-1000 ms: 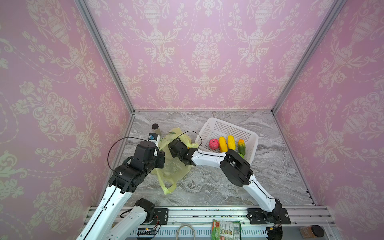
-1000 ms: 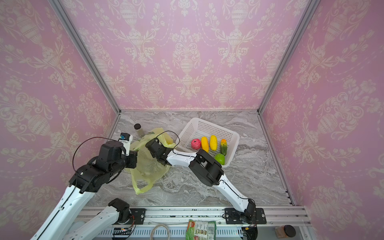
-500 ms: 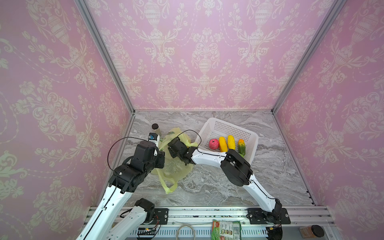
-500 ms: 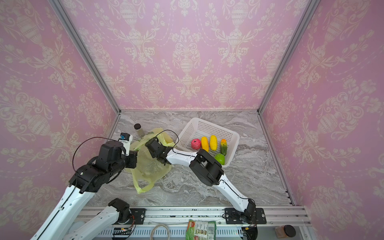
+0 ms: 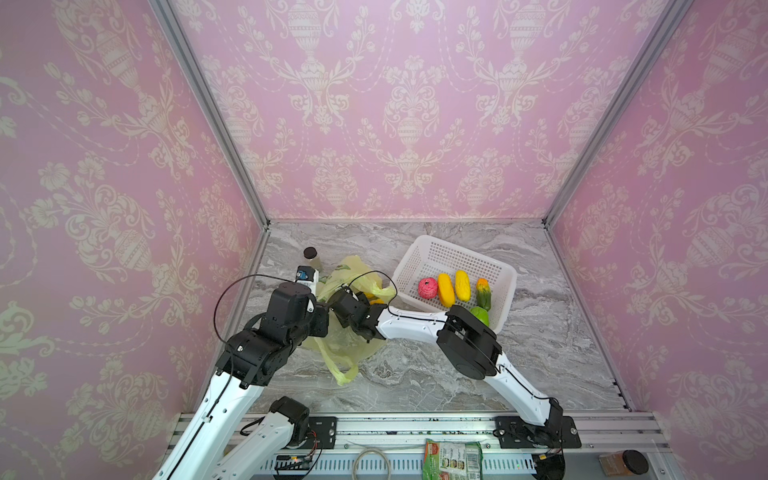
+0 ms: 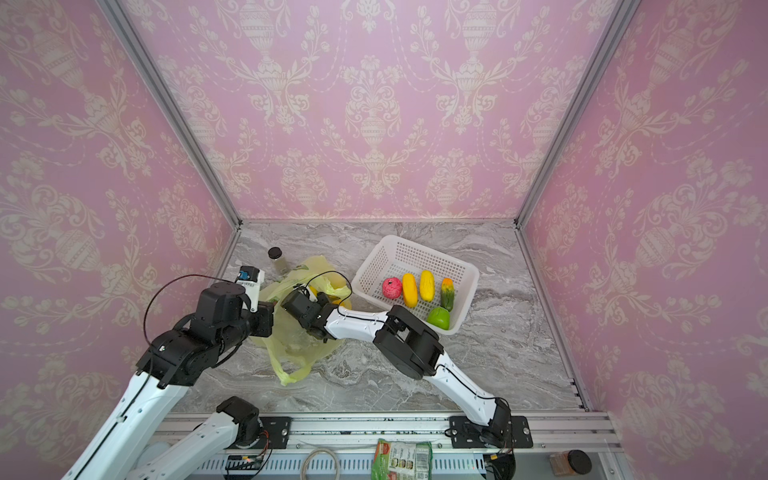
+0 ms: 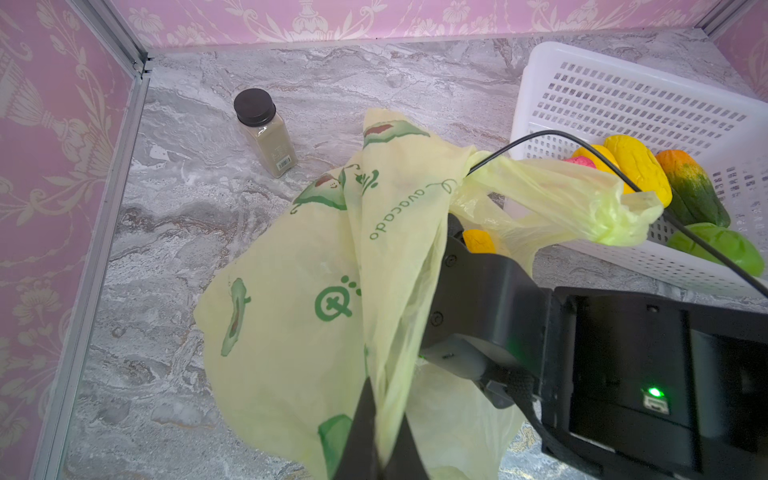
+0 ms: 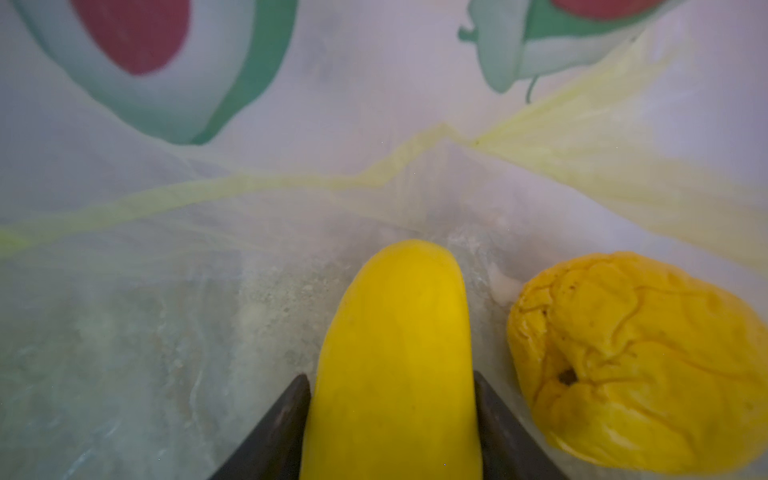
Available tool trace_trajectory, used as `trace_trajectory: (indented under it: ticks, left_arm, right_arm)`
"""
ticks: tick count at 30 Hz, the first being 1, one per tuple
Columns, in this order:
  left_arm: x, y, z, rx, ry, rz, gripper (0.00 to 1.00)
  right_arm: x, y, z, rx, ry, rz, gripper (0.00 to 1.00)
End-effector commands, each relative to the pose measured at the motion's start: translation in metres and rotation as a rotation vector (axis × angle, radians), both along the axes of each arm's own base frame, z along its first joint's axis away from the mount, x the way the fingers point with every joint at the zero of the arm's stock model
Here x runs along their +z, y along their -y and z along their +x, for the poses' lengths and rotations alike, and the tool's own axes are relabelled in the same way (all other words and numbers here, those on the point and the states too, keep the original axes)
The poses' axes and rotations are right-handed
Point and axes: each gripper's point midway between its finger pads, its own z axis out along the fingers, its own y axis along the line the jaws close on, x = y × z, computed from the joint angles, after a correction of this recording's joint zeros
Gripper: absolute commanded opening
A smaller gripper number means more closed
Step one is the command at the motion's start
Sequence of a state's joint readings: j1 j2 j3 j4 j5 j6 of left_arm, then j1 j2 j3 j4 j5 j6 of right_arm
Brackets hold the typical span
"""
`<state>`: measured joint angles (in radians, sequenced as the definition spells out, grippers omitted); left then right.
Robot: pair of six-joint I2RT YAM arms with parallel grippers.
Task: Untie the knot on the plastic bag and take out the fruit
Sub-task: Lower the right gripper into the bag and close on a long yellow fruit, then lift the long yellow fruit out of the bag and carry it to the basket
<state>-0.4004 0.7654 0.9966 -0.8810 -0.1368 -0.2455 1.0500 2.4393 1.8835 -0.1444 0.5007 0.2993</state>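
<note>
Taking fruit out: the left gripper (image 7: 380, 432) pinches the plastic bag (image 7: 291, 291), while the right gripper (image 8: 388, 376) has its open jaws around a yellow oblong fruit (image 8: 395, 311). The likely next move is lifting it toward the white basket (image 5: 457, 250) at two o'clock.

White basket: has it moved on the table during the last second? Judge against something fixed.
No. In a top view the white basket sits where it did, the same gap from the small bottle.

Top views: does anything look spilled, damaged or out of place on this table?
Nothing looks spilled or torn. The only strays are a capped bottle standing upright beside the plastic bag, and a snack packet and a jar sitting on the front rail, none of which belong to the fruit job.
</note>
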Motion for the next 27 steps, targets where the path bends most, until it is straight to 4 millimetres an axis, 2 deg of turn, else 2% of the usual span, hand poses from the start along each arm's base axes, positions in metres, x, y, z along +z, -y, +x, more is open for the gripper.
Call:
trace_trajectory:
  ticks: [1, 5, 7, 12, 15, 20, 27]
  left_arm:
    - [-0.004, -0.002, -0.003, 0.011, -0.014, -0.002, 0.0]
    - [-0.004, -0.002, -0.003, 0.01, -0.012, -0.002, 0.0]
    - [-0.004, -0.002, -0.004, 0.01, -0.012, -0.003, 0.0]
    - [-0.003, -0.002, -0.004, 0.01, -0.008, -0.004, 0.0]
    - [-0.004, -0.002, -0.003, 0.01, -0.011, -0.003, 0.0]
    - [-0.006, -0.002, -0.002, 0.011, -0.02, 0.001, 0.0]
    - [-0.007, -0.002, -0.002, 0.015, -0.023, 0.005, 0.0]
  right_arm:
    - [-0.034, 0.01, -0.012, -0.003, -0.09, -0.081, 0.61]
    - [-0.033, 0.005, -0.019, 0.03, -0.101, -0.026, 0.67]
    - [-0.033, 0.007, -0.016, 0.02, -0.098, -0.038, 0.66]
    - [-0.031, 0.007, -0.016, 0.021, -0.099, -0.038, 0.45]
    - [-0.02, 0.011, -0.019, 0.019, -0.085, -0.021, 0.36]
    - [0.021, 0.021, -0.031, 0.037, -0.03, 0.047, 0.27]
    - [0.09, 0.041, -0.07, 0.118, 0.091, 0.18, 0.23]
